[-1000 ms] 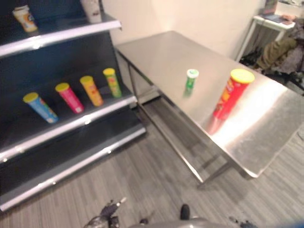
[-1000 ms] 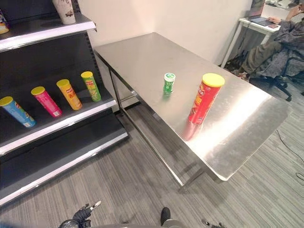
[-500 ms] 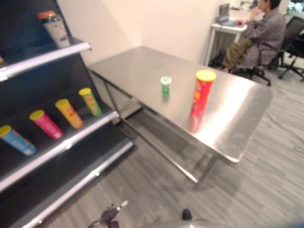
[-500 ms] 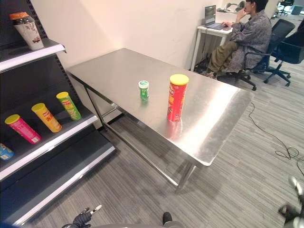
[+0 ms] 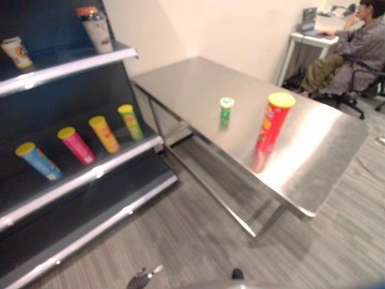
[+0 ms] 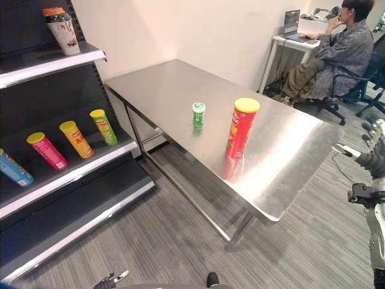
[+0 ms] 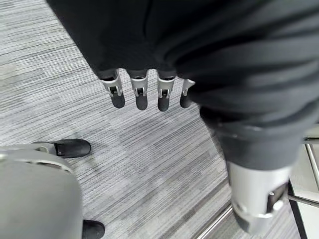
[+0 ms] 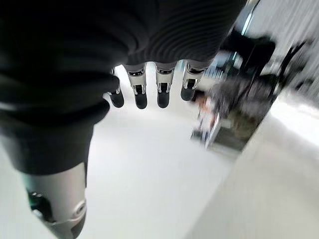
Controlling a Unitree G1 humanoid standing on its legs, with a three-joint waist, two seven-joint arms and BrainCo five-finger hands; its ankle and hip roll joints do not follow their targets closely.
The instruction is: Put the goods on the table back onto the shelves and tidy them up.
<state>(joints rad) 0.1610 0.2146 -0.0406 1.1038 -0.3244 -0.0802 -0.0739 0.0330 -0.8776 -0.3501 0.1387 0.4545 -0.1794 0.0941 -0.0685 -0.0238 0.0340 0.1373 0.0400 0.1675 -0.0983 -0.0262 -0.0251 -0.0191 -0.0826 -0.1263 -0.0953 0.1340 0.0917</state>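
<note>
2 goods stand upright and apart on the worktop (image 6: 180,84): a red can (image 6: 242,129) and a small green can (image 6: 198,114). Left hand (image 7: 144,89) hangs and right hand (image 8: 149,87) is raised, both with fingers straight, holding nothing, clear of the shelves (image 6: 72,174).

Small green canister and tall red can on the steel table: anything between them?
Nothing. In the right eye view, only bare steel tabletop separates the small green canister from the tall red yellow-lidded can; both stand upright, apart.
</note>
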